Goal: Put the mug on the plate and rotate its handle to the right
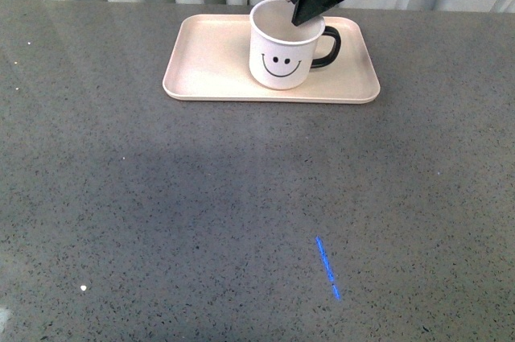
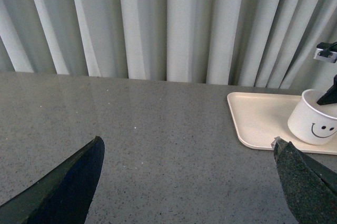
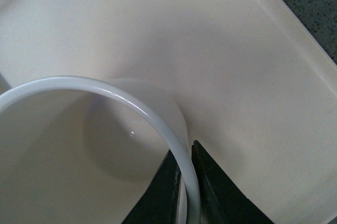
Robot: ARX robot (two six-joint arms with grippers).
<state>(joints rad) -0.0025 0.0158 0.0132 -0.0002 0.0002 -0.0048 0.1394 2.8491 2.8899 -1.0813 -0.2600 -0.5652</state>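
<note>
The white mug with a black smiley face stands on the pale pink-beige plate at the far middle of the table, right of the plate's centre. Its black handle points right. My right gripper comes down from above and is shut on the mug's rim, one finger inside and one outside. In the left wrist view the mug and plate sit far off to one side. My left gripper is open over bare table, holding nothing.
Grey speckled tabletop stretches in front of the plate. A blue light streak lies on it near the front. Pale curtains hang behind the table's far edge.
</note>
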